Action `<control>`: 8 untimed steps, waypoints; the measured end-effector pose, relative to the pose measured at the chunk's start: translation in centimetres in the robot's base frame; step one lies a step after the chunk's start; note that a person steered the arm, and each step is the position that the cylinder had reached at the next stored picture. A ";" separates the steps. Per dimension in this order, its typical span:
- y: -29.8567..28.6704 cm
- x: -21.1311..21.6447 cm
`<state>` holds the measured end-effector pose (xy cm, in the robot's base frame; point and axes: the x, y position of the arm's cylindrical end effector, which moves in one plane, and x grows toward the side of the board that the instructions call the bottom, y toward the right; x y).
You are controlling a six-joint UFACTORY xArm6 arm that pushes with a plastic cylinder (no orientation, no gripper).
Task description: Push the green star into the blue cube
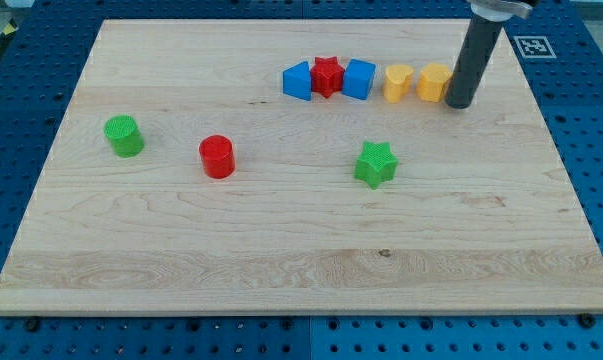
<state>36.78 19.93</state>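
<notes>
The green star (pixel 376 164) lies right of the board's middle. The blue cube (pixel 358 79) sits in a row near the view's top, touching a red star (pixel 327 76) on its left. My tip (pixel 460 104) is at the right end of that row, right beside a yellow block (pixel 434 82). It is up and to the right of the green star, well apart from it. The blue cube is above the star and slightly left.
A blue block (pixel 297 81) sits left of the red star. A yellow heart-like block (pixel 398 83) lies between the blue cube and the other yellow block. A red cylinder (pixel 217 157) and a green cylinder (pixel 123 136) stand at the left.
</notes>
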 end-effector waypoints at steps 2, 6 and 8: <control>-2.0 4.6; -9.6 13.1; -10.9 13.2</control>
<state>49.95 9.04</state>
